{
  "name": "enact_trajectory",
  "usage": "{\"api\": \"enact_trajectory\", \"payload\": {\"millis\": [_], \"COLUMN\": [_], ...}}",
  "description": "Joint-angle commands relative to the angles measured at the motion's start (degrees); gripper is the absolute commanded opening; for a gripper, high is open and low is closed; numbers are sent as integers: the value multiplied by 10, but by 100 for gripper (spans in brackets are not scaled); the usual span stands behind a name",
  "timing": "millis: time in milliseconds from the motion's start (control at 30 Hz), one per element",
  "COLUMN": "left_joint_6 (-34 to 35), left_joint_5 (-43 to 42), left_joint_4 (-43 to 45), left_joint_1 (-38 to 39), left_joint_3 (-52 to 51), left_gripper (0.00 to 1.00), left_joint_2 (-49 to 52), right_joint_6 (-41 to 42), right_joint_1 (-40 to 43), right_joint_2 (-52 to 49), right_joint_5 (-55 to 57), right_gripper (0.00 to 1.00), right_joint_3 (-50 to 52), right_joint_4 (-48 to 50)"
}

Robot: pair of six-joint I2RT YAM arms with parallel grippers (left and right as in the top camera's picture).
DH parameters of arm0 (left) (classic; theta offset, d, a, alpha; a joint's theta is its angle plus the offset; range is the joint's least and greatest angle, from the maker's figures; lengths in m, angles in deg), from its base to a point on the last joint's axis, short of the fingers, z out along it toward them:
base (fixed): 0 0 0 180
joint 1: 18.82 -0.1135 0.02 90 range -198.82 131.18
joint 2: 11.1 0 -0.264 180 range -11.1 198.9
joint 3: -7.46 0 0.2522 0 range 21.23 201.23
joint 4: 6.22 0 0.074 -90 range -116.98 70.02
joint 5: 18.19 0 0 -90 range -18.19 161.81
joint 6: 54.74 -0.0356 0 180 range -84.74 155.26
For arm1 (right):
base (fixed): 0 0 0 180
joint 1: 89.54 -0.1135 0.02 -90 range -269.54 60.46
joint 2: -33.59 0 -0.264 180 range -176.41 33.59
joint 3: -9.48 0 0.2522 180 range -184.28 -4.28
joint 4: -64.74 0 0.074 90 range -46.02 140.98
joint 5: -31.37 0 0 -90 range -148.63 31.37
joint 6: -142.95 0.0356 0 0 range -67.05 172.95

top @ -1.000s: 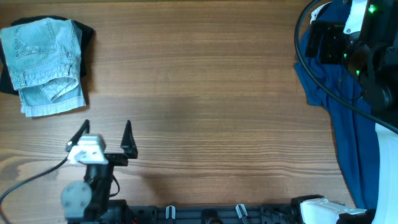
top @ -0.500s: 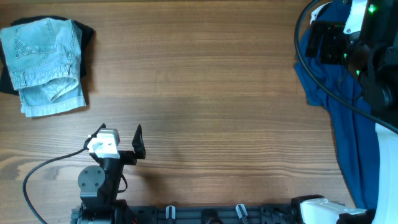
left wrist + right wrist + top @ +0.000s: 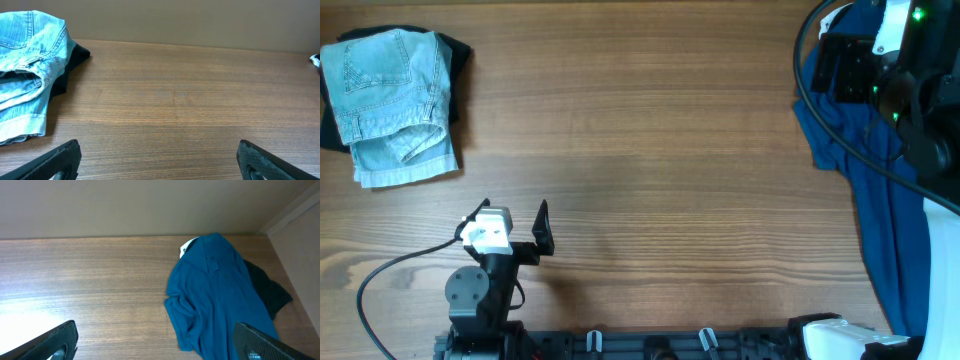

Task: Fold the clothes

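Wood-grain surface (image 3: 650,150), bare across the middle. Pale-blue denim shorts (image 3: 392,100) lie doubled over at the far left corner, waistband and stitched pocket up. They rest on a black garment (image 3: 460,55) that shows past their far and right sides.

Left arm (image 3: 485,260) stands at the near edge, left of centre, well apart from the shorts. The left jaws stand wide apart, with only wood between them in the left wrist view.

Dark-blue garment (image 3: 865,190) is rumpled along the right edge, from the far right corner toward the near edge. Right arm (image 3: 910,80) hangs over its far end. The right jaws also stand wide apart and hold nothing. The right wrist view shows a dark cloth (image 3: 272,297) under the blue.
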State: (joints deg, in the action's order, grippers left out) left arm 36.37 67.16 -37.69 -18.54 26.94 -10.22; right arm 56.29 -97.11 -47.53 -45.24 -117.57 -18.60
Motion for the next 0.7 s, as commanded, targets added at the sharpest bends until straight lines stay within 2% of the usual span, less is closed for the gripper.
{"api": "enact_trajectory", "payload": {"millis": [0, 300, 433, 567, 667], "left_joint_6": [-7, -7, -7, -7, -7], "left_joint_5": [-9, -9, -9, -9, -9], "left_joint_4": [4, 4, 4, 4, 4], "left_joint_1": [3, 3, 3, 3, 3], "left_joint_3": [-3, -3, -3, -3, -3], "left_gripper": [100, 100, 100, 100, 100], "left_joint_2": [-6, -6, -6, -6, -6], "right_joint_6": [-3, -7, 63, 165, 166], "right_joint_1": [-2, -2, -2, -2, -2], "right_joint_2": [-3, 4, 52, 115, 190], "right_joint_5": [12, 27, -19, -18, -2], "right_gripper": [100, 100, 100, 100, 100], "right_joint_3": [-6, -6, -6, -6, 28], "right_joint_4": [1, 4, 23, 38, 40]}}
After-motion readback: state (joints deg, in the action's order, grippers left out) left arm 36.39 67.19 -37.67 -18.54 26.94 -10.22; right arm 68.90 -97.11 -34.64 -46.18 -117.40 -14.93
